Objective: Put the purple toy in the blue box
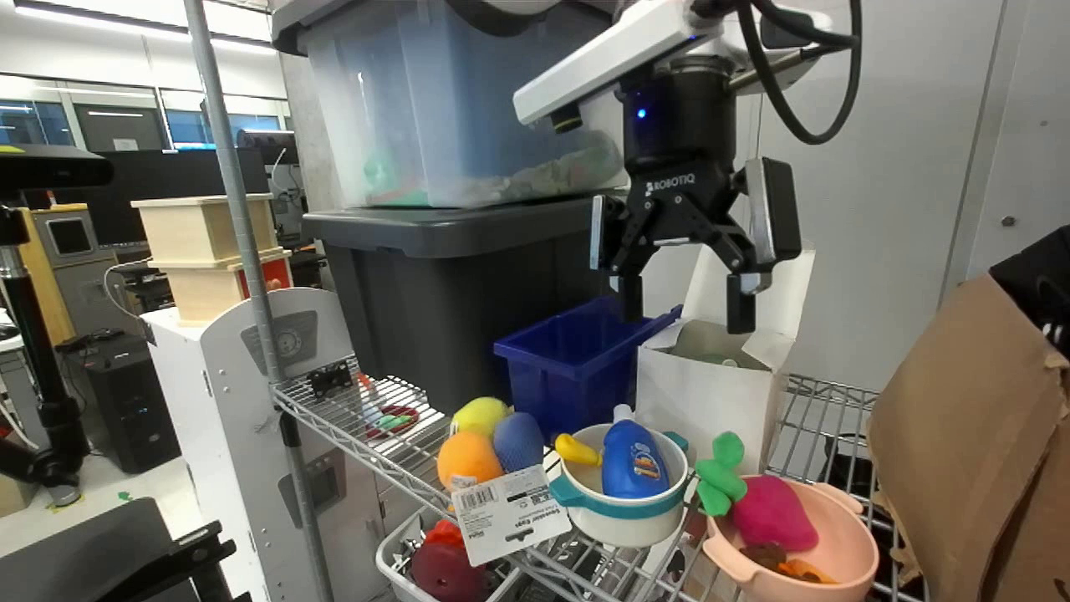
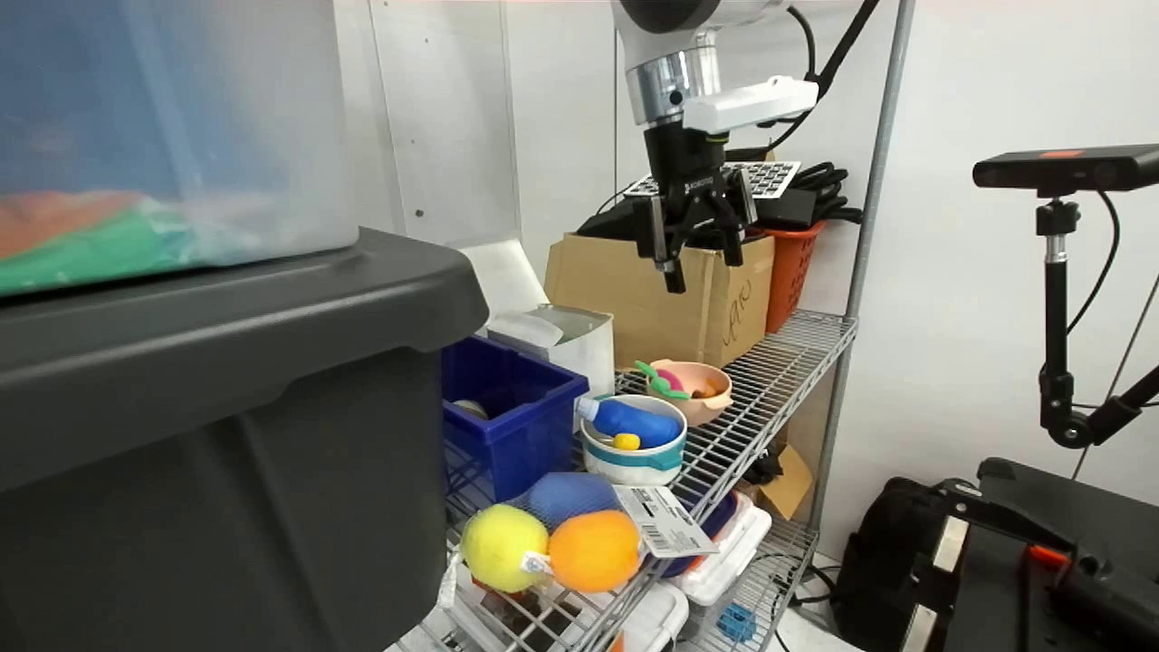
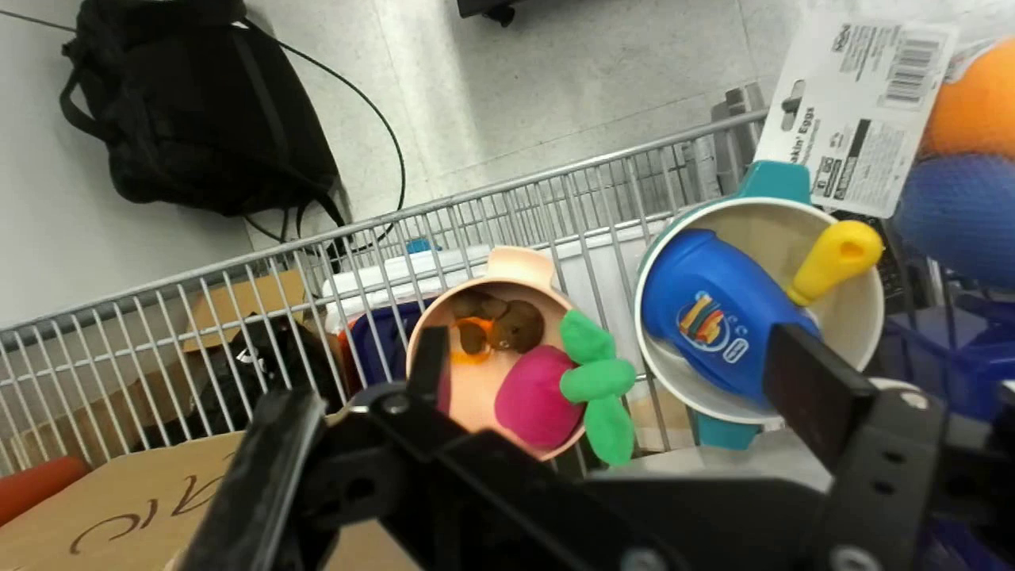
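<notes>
Rounded magenta toy with green leaves (image 3: pixel 547 395) rests in round peach plastic bowl (image 3: pixel 480 388), leaves overhanging rim; black two-fingered gripper (image 3: pixel 618 373) spread wide.

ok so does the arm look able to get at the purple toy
Likely yes: the gripper hangs open, higher up, and nothing covers the purple toy in the pink bowl. The bowl's wall close beside it may crowd the grip.

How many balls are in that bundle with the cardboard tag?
3: in an exterior view, the yellow ball lies at left, the orange ball at right, and the blue ball behind, between them. Another could be hidden underneath.
</notes>
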### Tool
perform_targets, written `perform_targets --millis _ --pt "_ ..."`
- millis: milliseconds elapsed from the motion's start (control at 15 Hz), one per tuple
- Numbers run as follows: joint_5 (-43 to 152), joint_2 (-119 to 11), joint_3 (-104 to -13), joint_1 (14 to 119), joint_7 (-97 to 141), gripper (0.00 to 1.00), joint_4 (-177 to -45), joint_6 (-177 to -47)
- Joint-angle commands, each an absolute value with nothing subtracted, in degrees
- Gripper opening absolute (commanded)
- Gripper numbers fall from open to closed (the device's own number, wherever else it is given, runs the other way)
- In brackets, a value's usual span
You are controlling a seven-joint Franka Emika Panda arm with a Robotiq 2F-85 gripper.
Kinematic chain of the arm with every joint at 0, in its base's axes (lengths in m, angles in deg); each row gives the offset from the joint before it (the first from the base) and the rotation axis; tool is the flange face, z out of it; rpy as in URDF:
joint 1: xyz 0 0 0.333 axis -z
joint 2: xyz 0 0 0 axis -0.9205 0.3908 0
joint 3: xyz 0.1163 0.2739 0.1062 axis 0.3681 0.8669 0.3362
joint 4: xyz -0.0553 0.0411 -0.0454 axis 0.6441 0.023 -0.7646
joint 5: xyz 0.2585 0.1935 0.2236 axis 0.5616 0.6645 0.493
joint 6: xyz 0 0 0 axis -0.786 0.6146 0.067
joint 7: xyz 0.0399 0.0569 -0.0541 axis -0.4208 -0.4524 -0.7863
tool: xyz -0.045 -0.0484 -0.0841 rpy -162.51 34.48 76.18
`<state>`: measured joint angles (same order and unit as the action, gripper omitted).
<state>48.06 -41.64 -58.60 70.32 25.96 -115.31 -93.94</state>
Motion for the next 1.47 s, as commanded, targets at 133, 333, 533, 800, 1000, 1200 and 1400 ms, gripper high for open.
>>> perform_targets --millis 133,333,533,800,1000,1200,1400 --pt "48.51 -30.75 -60.51 71.14 25.75 1.00 -103.80 -91.22" --pt "48.51 -25.35 -61.18 71.58 25.67 1.00 -98.91 -91.09" --pt "48.49 -20.99 -61.54 71.66 25.40 1.00 -94.69 -90.55" --pt "48.34 -16.09 -61.76 71.20 25.74 1.00 -89.80 -88.91" --pt "48.36 -14.20 -61.64 70.60 26.02 1.00 -87.26 -87.97" --pt "48.34 -12.58 -61.70 70.02 26.46 1.00 -84.98 -87.52" --pt "48.46 -11.34 -61.56 69.88 26.07 1.00 -83.11 -86.40"
